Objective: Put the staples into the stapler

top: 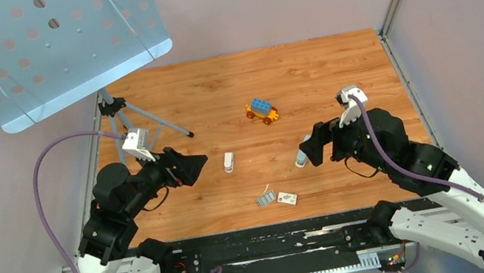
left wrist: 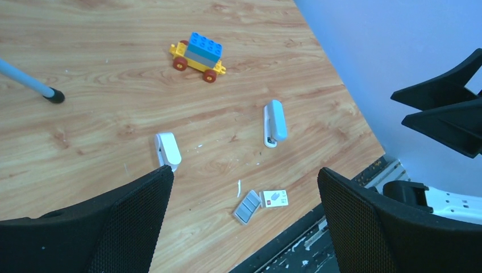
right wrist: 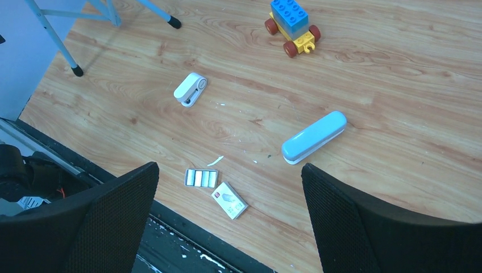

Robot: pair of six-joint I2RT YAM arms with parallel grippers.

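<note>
Left hand (top: 194,169) released: black fingers spread wide, nothing between them, held above the surface near its left side. Right hand (top: 308,152) also released, fingers apart and empty, held above the right-centre of the surface.

Grey metallic staple strips (top: 266,198), side by side as one small ribbed rectangle, lie flat on the orange-brown wood-grain surface (top: 332,68) near its front edge, roughly midway between the two arms. Neither hand touches them. Same strips seen in the left wrist view (left wrist: 246,206) and the right wrist view (right wrist: 201,178).

Small white printed cardboard box (top: 287,198) lies just beside the strips, on their right in the top view; a narrow gap shows between them. Thin white scrap (right wrist: 215,161) lies near the strips on their far side.

Long light-blue plastic stapler (right wrist: 314,137) lies closed on the surface, further back and to the right of the strips, apart from them. In the top view it sits at the tips of the right hand and is partly hidden; the wrist views show it lying free.

Short white plastic stapler (top: 228,162) lies left of centre, between the two hands, apart from everything else.

Toy wagon of blue, yellow and orange bricks with red wheels (top: 261,111) stands further back, near the middle.

Pale-blue perforated metal music stand (top: 42,44) on a tripod stands at the far-left corner.
</note>
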